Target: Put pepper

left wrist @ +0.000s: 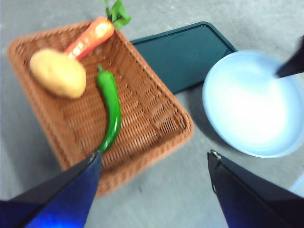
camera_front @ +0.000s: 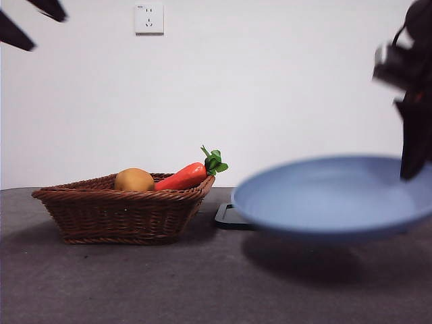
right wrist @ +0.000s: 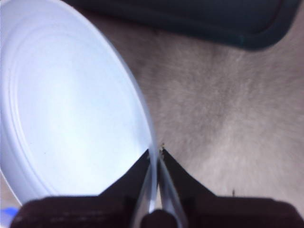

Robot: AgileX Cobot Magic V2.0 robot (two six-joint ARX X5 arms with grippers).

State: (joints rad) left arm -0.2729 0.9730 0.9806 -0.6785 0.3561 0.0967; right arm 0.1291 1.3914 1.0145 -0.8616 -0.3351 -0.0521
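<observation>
The green pepper (left wrist: 110, 110) lies inside the wicker basket (left wrist: 156, 118), next to a round yellow-brown fruit (left wrist: 58, 72) and a red-orange carrot-like vegetable (left wrist: 90, 38). The basket rim hides the pepper in the front view. My left gripper (left wrist: 154, 164) is open, high above the basket's near edge, and shows only as black tips (camera_front: 30, 23) at the top left of the front view. My right gripper (right wrist: 155, 153) is shut on the rim of a light blue plate (right wrist: 66, 109) and holds it above the table, to the right of the basket (camera_front: 125, 212).
A dark green tray (left wrist: 185, 54) lies flat on the grey table between the basket and the plate (camera_front: 331, 196), partly behind the plate in the front view. A white wall with a socket (camera_front: 149, 18) stands behind the table.
</observation>
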